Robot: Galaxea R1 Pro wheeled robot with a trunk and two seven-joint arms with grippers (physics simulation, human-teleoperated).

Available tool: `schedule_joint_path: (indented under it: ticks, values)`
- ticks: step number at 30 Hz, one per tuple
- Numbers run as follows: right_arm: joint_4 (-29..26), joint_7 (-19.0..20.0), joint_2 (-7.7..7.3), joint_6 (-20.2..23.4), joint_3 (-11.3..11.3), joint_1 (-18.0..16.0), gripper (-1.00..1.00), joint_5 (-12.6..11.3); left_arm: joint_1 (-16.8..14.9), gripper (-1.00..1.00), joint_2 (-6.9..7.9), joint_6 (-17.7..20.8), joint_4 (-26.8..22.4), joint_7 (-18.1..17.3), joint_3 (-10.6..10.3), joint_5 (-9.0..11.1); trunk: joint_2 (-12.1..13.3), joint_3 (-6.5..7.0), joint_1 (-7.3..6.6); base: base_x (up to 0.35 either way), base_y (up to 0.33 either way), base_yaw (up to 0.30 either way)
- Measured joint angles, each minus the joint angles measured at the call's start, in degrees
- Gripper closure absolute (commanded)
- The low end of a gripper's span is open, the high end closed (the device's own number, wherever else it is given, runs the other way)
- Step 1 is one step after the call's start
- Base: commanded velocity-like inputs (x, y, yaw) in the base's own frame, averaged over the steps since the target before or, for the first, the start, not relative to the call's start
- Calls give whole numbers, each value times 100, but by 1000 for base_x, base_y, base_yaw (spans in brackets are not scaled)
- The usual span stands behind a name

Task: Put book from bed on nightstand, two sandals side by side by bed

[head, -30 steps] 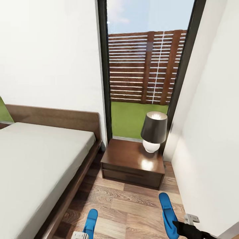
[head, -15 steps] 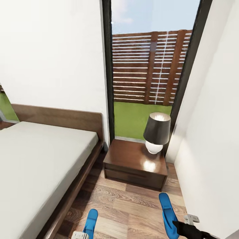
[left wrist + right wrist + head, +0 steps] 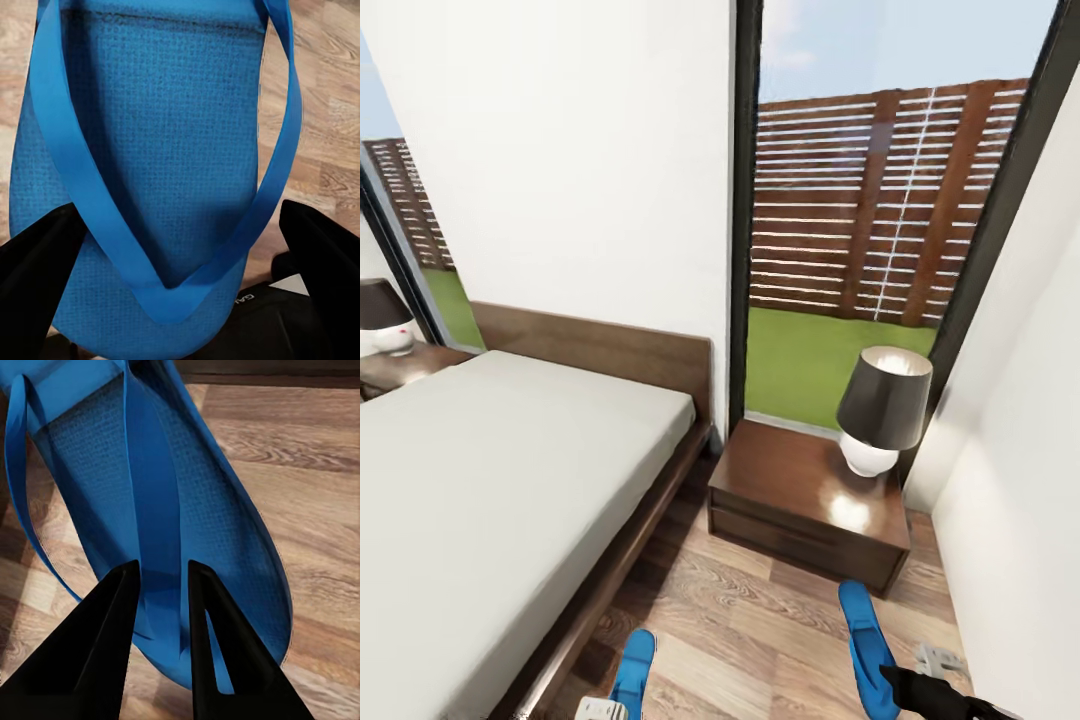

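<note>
Blue sandal strap (image 3: 154,502) pinched between the right gripper (image 3: 157,585) fingers; left gripper (image 3: 180,247) spread wide around its sandal (image 3: 150,150)

The robot's right gripper (image 3: 157,645) has two matte black, wedge-shaped fingers (image 3: 82,660) that taper to blunt tips. The left gripper (image 3: 180,300) shows broad black finger pads (image 3: 34,262) and a black housing with a white label bearing partial lettering. In the head view, pale grey metal brackets (image 3: 938,660) sit beside the black right gripper body.

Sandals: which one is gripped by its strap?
The right-hand sandal: the right end effector pinches a strap between its fingers. The left sandal sits sole-wide between the left end effector's spread fingers.
</note>
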Motion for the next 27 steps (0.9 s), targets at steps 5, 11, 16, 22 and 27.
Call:
schedule_joint_path:
  ticks: [5, 11, 16, 22, 27]
  values:
    - [0, 0, 0, 0, 1, 0, 100, 0, 0, 100, -2, 0, 0, 0, 0, 0, 0, 0, 0, 0, 0, 294]
    - [0, 0, 0, 0, 3, 0, 100, 1, 0, 100, -34, 0, 0, 0, 0, 1, 0, 0, 0, 0, 0, 294]
    - [0, 0, 0, 0, 3, 0, 100, 1, 0, 100, -35, 0, 0, 0, 0, 1, 0, 0, 0, 0, 0, 294]
    - [0, 0, 0, 0, 3, 1, 100, 1, 0, 100, -35, 0, 0, 0, 0, 0, 0, 0, 0, 0, 0, 294]
    - [0, 0, 0, 1, 3, 0, 100, 1, 0, 100, -35, 0, 0, 0, 0, 0, 0, 0, 0, 0, 0, 294]
